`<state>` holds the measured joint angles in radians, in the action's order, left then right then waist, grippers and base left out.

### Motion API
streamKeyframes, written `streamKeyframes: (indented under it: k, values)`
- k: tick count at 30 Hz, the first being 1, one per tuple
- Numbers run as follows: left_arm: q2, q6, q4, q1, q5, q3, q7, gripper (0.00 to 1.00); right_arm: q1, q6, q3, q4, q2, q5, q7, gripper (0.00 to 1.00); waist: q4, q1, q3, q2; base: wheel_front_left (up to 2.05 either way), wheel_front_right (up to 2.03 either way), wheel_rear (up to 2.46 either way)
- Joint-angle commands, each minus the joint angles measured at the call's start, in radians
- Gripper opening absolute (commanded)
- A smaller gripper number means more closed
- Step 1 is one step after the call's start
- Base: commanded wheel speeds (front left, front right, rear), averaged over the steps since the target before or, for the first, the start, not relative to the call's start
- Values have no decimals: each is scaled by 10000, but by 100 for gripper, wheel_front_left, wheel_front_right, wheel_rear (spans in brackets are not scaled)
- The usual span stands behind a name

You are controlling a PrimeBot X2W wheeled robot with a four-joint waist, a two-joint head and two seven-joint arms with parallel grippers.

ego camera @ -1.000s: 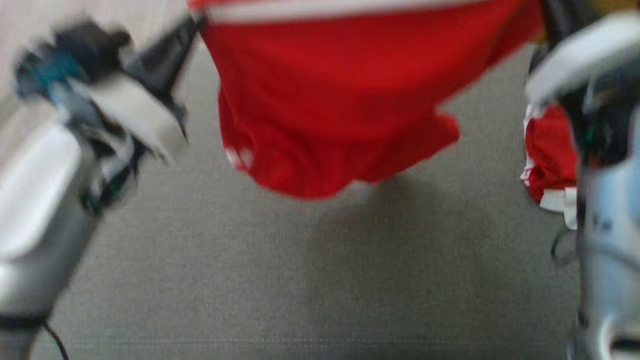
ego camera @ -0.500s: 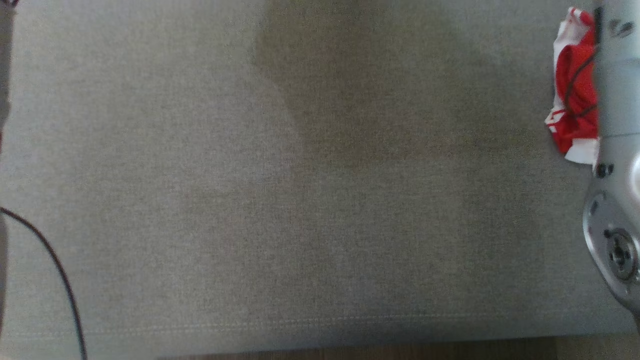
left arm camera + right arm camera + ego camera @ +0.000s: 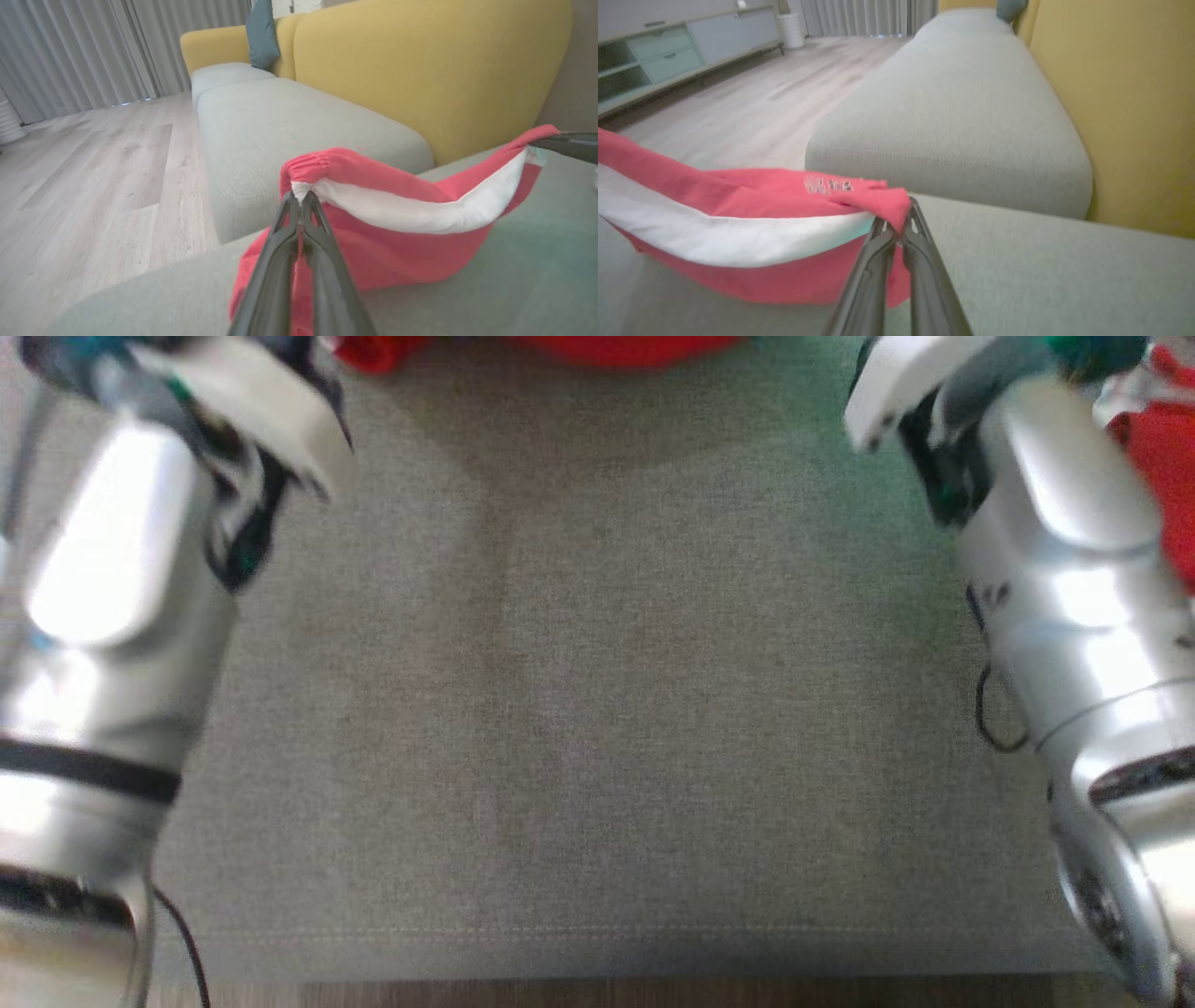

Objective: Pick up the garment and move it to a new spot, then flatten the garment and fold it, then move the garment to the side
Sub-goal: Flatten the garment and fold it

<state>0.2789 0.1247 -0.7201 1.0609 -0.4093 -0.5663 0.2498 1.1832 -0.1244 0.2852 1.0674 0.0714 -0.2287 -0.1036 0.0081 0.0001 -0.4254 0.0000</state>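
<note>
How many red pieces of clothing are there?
2. One red garment with a white band is stretched between the left gripper and right gripper, both shut on it. A second red-and-white garment lies behind the right forearm, partly hidden; more could be out of view.

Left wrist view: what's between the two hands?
The red garment, its white band slung from the left hand across to the right hand at that view's right edge. Nothing else. The right wrist view shows the same.
</note>
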Motion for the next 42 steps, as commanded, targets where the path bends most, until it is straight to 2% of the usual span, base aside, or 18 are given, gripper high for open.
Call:
streamKeyframes:
  k: [1,6,12,24,31,36,39,42]
  values:
    - [424,44,427,176,106,262,117,0,19,-63,159,-245,-209,-80,54,0,31,-1,165,0,0,0,0]
    - [812,56,1362,-1690,584,-540,119,0,-1212,-63,1328,-131,130,-824,721,0,-24,-1,1012,0,0,0,0]
    - [1207,57,2137,-3433,894,-1298,119,0,-2513,-63,2508,-837,997,-1934,1574,0,-103,-1,2039,0,0,0,0]
    - [1395,53,3144,-5906,821,-2010,82,0,-5032,-63,4316,-3374,3664,-3939,4207,0,-103,-1,3578,0,0,0,0]
    - [1482,-27,4214,-7120,592,-2524,-556,0,-6470,-63,4547,-5069,5289,-4908,6022,0,-156,-1,4207,0,0,0,0]
    - [1564,-135,5422,-7816,335,-2793,-1169,0,-7243,-63,4221,-6381,6225,-5387,7269,0,-159,-1,4284,0,0,0,0]
    - [1660,-240,6118,-7925,304,-2845,-1474,0,-7354,-63,3602,-7136,6523,-5417,7642,0,-112,-1,4200,0,0,0,0]
    - [1705,-364,6440,-7851,256,-2717,-1553,0,-7322,-63,3151,-7490,6546,-5295,7744,0,-43,-1,4111,0,0,0,0]
